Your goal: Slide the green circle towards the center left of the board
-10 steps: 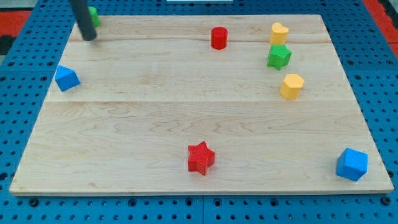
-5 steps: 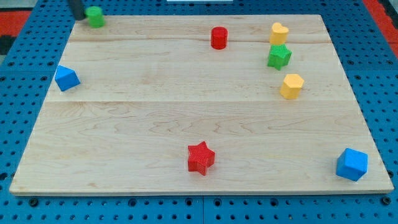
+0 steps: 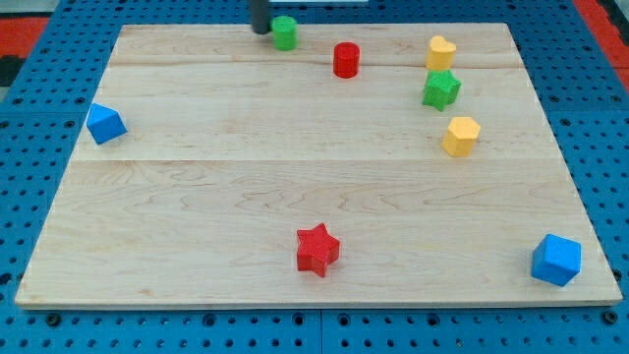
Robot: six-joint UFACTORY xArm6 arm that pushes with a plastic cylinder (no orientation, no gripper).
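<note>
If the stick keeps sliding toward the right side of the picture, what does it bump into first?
My tip sits right against the green circle, on its left in the view, so it would push that first. Further along the same line stands the red cylinder, slightly lower in the view, so the circle might slide past it.

Bright, even light falls on the pale wooden board [image 3: 295, 177], without glare. Blocks throw only faint, short shadows; the red star [image 3: 317, 249] shows a slim one at its base. Focus is sharp, except my tip [image 3: 260, 29], slightly blurred.
</note>
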